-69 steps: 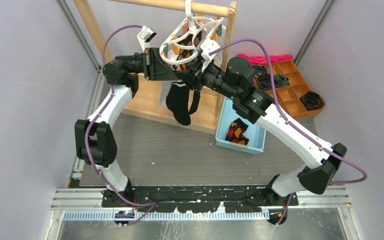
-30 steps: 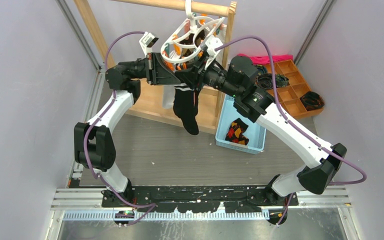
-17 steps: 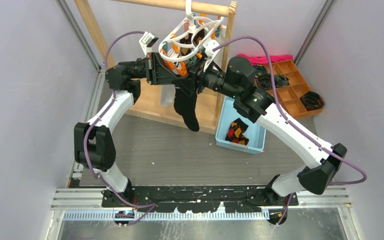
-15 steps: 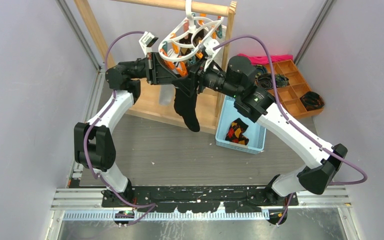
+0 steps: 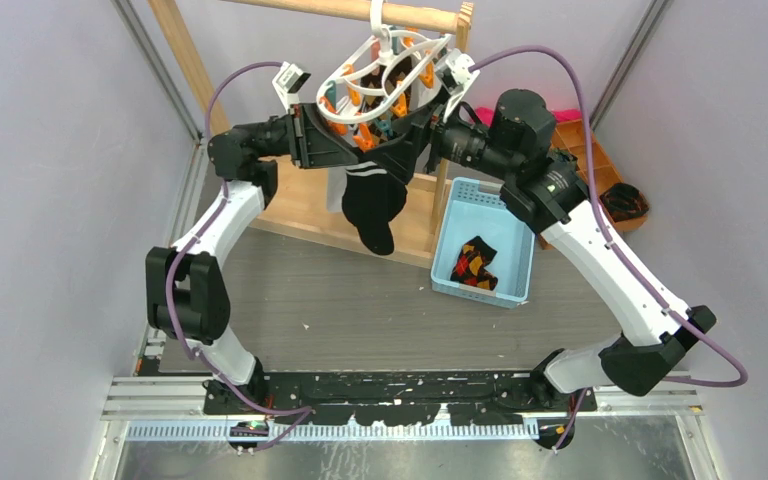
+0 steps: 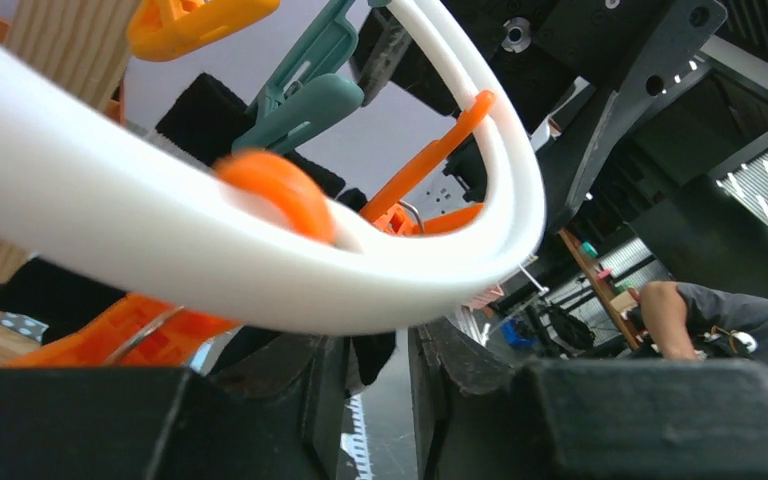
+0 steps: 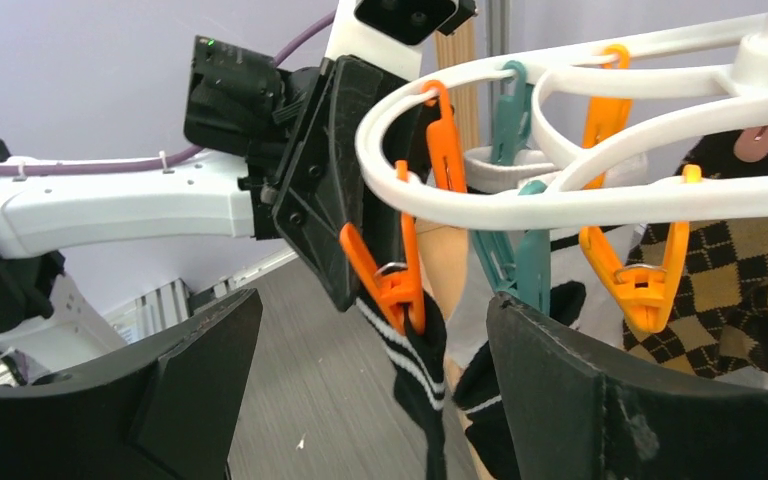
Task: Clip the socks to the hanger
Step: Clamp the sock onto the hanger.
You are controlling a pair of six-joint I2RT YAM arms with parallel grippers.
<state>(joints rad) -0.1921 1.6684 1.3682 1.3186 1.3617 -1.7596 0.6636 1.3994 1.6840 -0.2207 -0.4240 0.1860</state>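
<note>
L gripper (image 6: 380, 365) sat at the left side of the hanger (image 5: 390, 70), jaws only narrowly parted, w/ nothing clamped btwn them. R gripper (image 7: 372, 320) stood just right of the ring, jaws spread wide and holding nothing. The hanger hung by its hook from the wooden rack (image 5: 415, 15) at the far side. The socks (image 5: 368, 205) dangled below the ring. One was pinched at its striped cuff by an orange clip (image 7: 400, 290). The other hung just beside a teal clip (image 7: 520, 265); whether that clip gripped it could not be told. A blue basket (image 5: 508, 225) w/ argyle socks (image 5: 472, 262) sat to the right.
</note>
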